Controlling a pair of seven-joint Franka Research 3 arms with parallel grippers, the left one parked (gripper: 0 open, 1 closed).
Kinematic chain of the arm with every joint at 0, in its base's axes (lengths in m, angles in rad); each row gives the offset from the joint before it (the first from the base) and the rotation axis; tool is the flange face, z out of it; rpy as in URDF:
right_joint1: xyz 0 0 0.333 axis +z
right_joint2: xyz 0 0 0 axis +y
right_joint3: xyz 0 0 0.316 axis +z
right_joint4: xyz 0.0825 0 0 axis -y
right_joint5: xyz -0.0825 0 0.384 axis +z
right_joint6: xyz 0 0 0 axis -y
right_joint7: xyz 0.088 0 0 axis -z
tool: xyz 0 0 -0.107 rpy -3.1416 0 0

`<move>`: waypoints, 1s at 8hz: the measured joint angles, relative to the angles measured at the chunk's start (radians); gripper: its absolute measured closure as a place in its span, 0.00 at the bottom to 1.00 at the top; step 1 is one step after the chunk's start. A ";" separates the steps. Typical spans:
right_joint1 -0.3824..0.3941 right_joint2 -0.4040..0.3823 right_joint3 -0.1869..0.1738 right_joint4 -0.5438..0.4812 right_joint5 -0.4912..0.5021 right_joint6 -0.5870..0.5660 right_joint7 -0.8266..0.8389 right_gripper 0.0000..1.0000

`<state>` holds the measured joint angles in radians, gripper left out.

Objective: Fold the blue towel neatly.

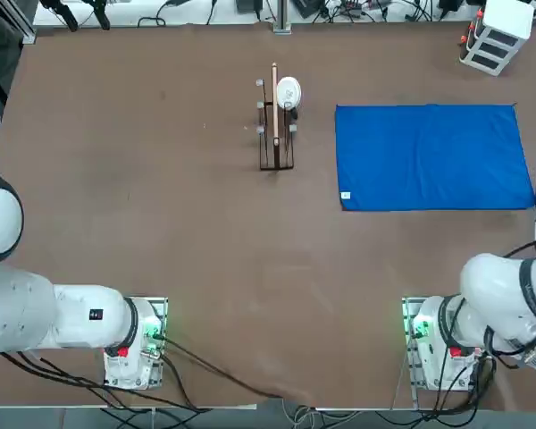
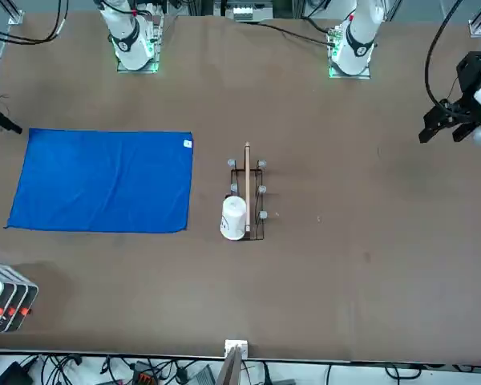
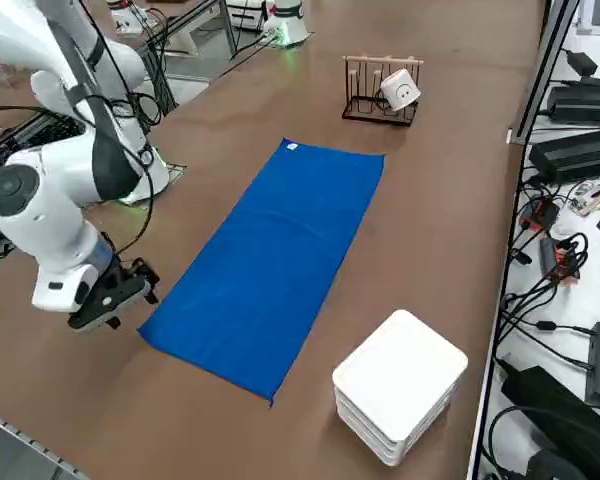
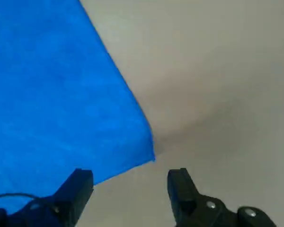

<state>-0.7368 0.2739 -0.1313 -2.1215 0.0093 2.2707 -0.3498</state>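
— So how do you think the blue towel (image 1: 433,157) will handle?

— Soft and light, I'd judge. It lies limp and flat on the table (image 1: 161,206), so it will drape and sag from whatever point lifts it. A pinch at a corner should carry it, though the free end may drag or bunch if the fold goes fast.

— Where would you take hold?

— At the corner nearest the right gripper (image 4: 130,189). In the wrist view that corner (image 4: 149,151) sits just ahead of the fingers (image 4: 78,189), which stand apart with nothing between them. One finger is over the cloth's edge, the other over bare table.

— And the gripper itself?

— Released, hovering at the towel's short edge on the robot's own right; in the side view (image 3: 110,295) it hangs just beside the cloth, not touching it as far as I can tell.

— What does the towel look like?

— Plain royal blue, rectangular, spread full and unfolded with only faint wrinkles. A small white tag (image 1: 345,195) marks the corner at its other short end, on the side towards the wooden rack (image 1: 275,134). It lies on the right half of the table, well apart from that rack.
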 joint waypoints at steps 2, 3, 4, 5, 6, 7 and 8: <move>-0.027 0.049 0.001 -0.001 0.025 0.040 0.000 0.05; -0.034 0.068 0.001 -0.001 0.041 0.045 0.000 0.06; -0.043 0.081 0.002 -0.001 0.049 0.048 0.000 0.07; -0.057 0.091 0.001 -0.001 0.053 0.057 0.000 0.08; -0.069 0.099 0.001 -0.001 0.055 0.073 0.000 0.09; -0.075 0.110 0.001 -0.002 0.062 0.088 0.001 0.10; -0.075 0.122 0.002 -0.002 0.070 0.101 0.003 0.11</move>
<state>-0.8122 0.3960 -0.1293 -2.1234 0.0796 2.3715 -0.3473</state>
